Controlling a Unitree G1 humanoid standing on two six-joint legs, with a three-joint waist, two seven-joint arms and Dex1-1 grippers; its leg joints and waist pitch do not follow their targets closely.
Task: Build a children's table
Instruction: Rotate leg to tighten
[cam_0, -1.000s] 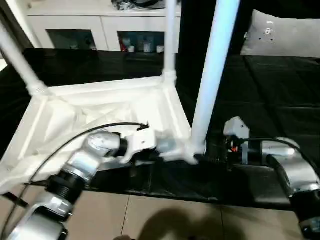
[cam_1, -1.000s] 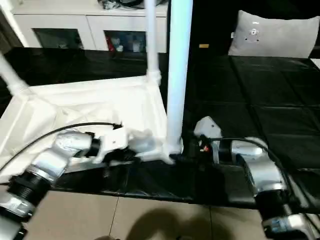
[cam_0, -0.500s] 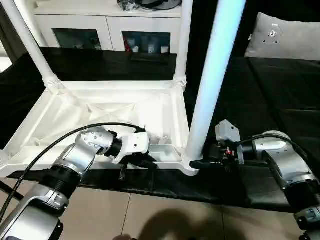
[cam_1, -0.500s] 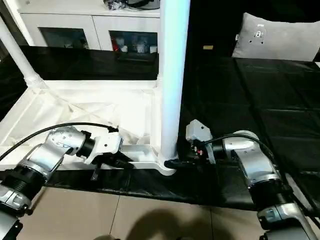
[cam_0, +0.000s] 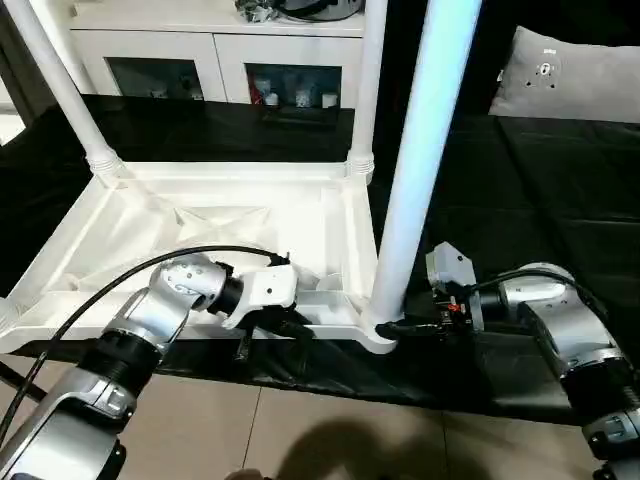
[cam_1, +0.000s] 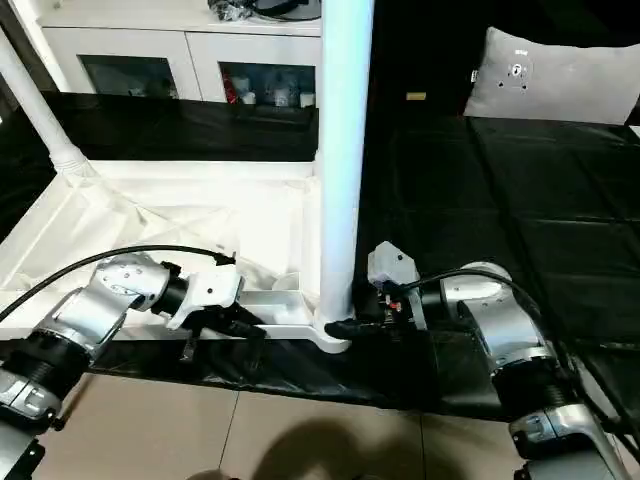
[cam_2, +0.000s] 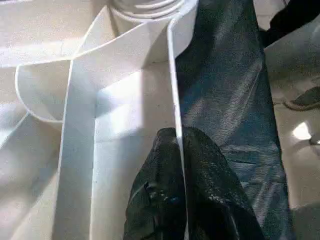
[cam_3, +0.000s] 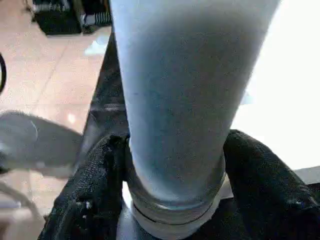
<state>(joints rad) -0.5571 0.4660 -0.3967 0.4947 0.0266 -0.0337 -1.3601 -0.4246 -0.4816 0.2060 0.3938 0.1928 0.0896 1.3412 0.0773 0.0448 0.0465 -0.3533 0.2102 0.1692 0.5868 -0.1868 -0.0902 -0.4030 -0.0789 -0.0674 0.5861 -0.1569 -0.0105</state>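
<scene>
The children's table lies upside down on a black mat, its ribbed white top (cam_0: 200, 230) facing up. Three white legs stand in its corner sockets: the near right leg (cam_0: 415, 170), the far right leg (cam_0: 368, 80) and the far left leg (cam_0: 60, 90). My left gripper (cam_0: 290, 325) is shut on the thin near rim of the top (cam_2: 172, 75), one finger (cam_2: 155, 190) on each side of the wall. At the foot of the near right leg (cam_3: 185, 90), my right gripper (cam_3: 175, 150) is shut on it just above the socket, fingers (cam_3: 265, 185) pressed to both sides.
A white cabinet with glass doors (cam_0: 200, 60) stands behind the mat. A grey cushion (cam_0: 570, 75) lies at the back right. The black mat (cam_0: 540, 180) stretches to the right, and tiled floor (cam_0: 300, 430) runs along its near edge.
The camera has lifted and steadied. My right gripper's fingers have closed in on the foot of the near right leg. The left gripper keeps its hold on the rim.
</scene>
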